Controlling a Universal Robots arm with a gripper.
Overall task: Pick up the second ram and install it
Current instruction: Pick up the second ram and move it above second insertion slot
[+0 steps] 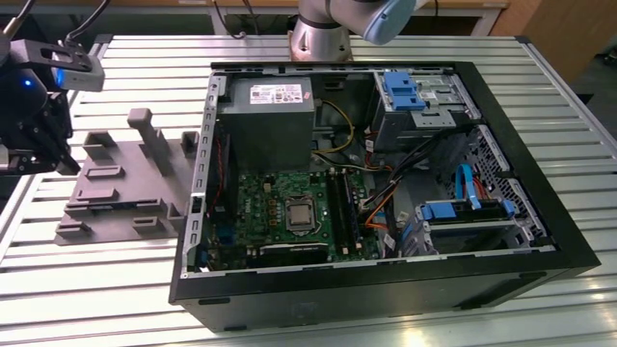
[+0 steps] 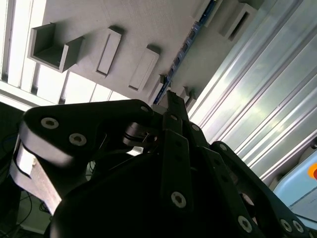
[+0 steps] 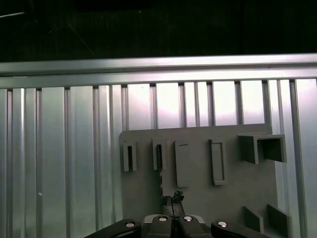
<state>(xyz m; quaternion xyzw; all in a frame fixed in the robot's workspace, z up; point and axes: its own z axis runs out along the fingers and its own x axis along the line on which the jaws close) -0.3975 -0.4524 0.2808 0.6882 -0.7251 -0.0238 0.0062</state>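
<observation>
Broadly, a ribbed silver aluminium table (image 1: 115, 289) carries everything. On it lies a big black steel computer case (image 1: 386, 303), its side open, with a green circuit board (image 1: 260, 210) on its floor. At nine o'clock from the case in the exterior view, just beside its wall, sits a grey plastic holder block (image 1: 121, 188) with upright posts and shallow slots. At nine o'clock from that block hangs the black linkage gripper (image 1: 60, 165), low over the block's outer edge. Smallest is the second ram (image 3: 160, 168), a long, thin, dark greenish-grey stick standing on edge in one of the block's slots.

The gripper (image 3: 172, 198) has its tips drawn together with no gap to see. The stick's near end lies just beside them; it is not pinched.

By my reading the task is at its start. The stick has not left the holder, so the lift, the carry and the seating on the board all remain.

The exterior view gives the case, the board and how the holder lies against them. The first wrist view looks down on the row of slots and shows the stick in the second narrow one. The second wrist view catches the stick (image 2: 185, 47) edge-on, a bluish rim running to the gripper (image 2: 171, 99).
</observation>
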